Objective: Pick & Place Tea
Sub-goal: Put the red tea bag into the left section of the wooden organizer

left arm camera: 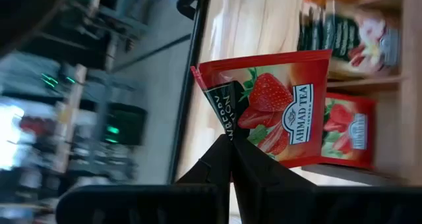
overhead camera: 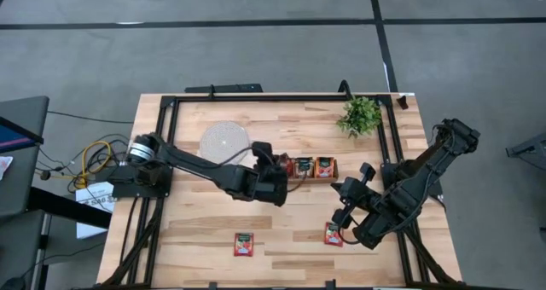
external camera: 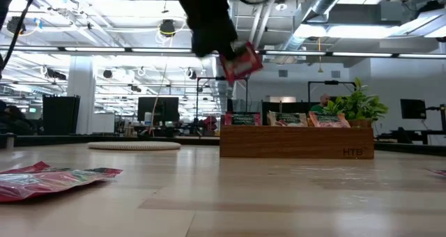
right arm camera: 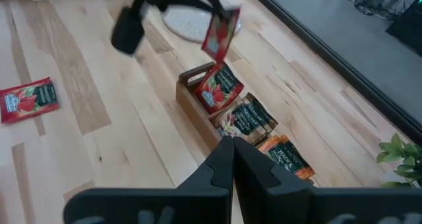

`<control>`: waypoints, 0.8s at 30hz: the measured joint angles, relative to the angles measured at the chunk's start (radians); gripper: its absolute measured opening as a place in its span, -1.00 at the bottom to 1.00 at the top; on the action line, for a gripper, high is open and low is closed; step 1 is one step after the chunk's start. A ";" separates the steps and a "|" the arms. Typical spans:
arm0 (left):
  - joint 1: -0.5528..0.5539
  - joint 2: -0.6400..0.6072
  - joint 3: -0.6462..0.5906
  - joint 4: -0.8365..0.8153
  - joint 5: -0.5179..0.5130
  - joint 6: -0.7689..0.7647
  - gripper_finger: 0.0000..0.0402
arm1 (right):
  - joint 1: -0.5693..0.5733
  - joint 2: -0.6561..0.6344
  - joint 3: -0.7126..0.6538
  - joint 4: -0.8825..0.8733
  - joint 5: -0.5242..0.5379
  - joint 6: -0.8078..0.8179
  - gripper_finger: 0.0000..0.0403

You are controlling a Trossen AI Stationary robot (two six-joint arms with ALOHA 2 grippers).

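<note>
High view: left gripper (overhead camera: 281, 172) reaches out over mid-table, just beside the near end of the wooden tray (overhead camera: 312, 176). Left wrist view: its fingers (left arm camera: 227, 165) are pressed together, pinching the dark top band of a red strawberry sachet (left arm camera: 273, 105). Low view: that sachet (external camera: 242, 61) hangs tilted in the air, clear of the tabletop and above the tray's end (external camera: 296, 143). Right wrist view: same sachet (right arm camera: 221, 33) dangles over the tray's first compartment, where another red sachet (right arm camera: 217, 89) already lies; the middle compartment holds a dark-green sachet (right arm camera: 250, 118) and the far one an orange sachet (right arm camera: 285, 155). Right gripper (overhead camera: 344, 211) hovers high at the table's right, fingers closed together and holding nothing, close to a loose red sachet (overhead camera: 333, 233). Another loose red sachet (overhead camera: 244, 244) lies flat near the front edge. Round grey disc (overhead camera: 225, 141) rests behind the left arm; small green plant (overhead camera: 360, 115) stands at the back right of the table (overhead camera: 188, 230).
</note>
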 joint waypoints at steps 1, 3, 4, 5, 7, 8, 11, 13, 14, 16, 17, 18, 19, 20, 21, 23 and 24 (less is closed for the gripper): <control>0.000 0.020 0.000 0.017 -0.018 0.043 -1.00 | 0.000 0.000 0.000 0.000 0.000 0.000 -1.00; 0.000 0.060 0.000 0.043 -0.039 0.104 -1.00 | 0.000 0.000 0.000 0.001 0.000 0.001 -1.00; 0.000 0.077 0.000 0.047 -0.046 0.125 -1.00 | 0.000 0.000 0.000 0.001 0.000 0.001 -1.00; 0.000 0.094 0.000 0.051 -0.060 0.142 -1.00 | 0.000 0.000 0.000 0.001 0.000 0.001 -1.00; 0.000 0.117 0.000 0.061 -0.082 0.172 -1.00 | 0.001 0.000 0.000 0.004 0.000 0.002 -1.00; 0.000 0.128 0.000 0.071 -0.090 0.185 -1.00 | 0.001 0.000 0.000 0.004 0.000 0.002 -1.00; 0.000 0.144 0.000 0.088 -0.081 0.205 -1.00 | 0.000 0.000 0.000 0.004 0.000 0.002 -1.00; 0.001 0.149 0.001 0.101 -0.061 0.206 -1.00 | 0.000 0.000 0.000 0.005 0.000 0.001 -1.00; 0.001 0.150 0.001 0.098 -0.046 0.206 -1.00 | 0.000 0.000 0.000 0.005 0.000 0.001 -1.00; 0.001 0.153 0.001 0.113 -0.009 0.205 -1.00 | 0.000 0.000 0.000 0.005 0.000 0.001 -1.00; 0.002 0.153 0.001 0.112 0.006 0.198 -1.00 | 0.001 0.000 0.000 0.004 -0.001 0.001 -1.00; 0.003 0.153 0.001 0.112 0.016 0.187 -1.00 | 0.001 0.000 0.000 0.004 -0.001 0.001 -1.00; 0.006 0.153 0.001 0.113 0.026 0.179 -1.00 | 0.001 0.000 0.000 0.004 0.000 0.001 -1.00; 0.009 0.153 0.001 0.114 0.036 0.171 -1.00 | 0.000 0.000 0.000 0.004 -0.001 0.001 -1.00; 0.015 0.153 0.001 0.114 0.038 0.161 -1.00 | 0.000 0.000 0.000 0.004 -0.001 0.001 -1.00; 0.027 0.153 0.001 0.111 0.040 0.153 -1.00 | 0.001 0.000 0.000 0.004 -0.001 0.001 -1.00; 0.034 0.153 0.001 0.111 0.039 0.152 -1.00 | 0.000 0.000 0.000 0.005 -0.001 0.001 -1.00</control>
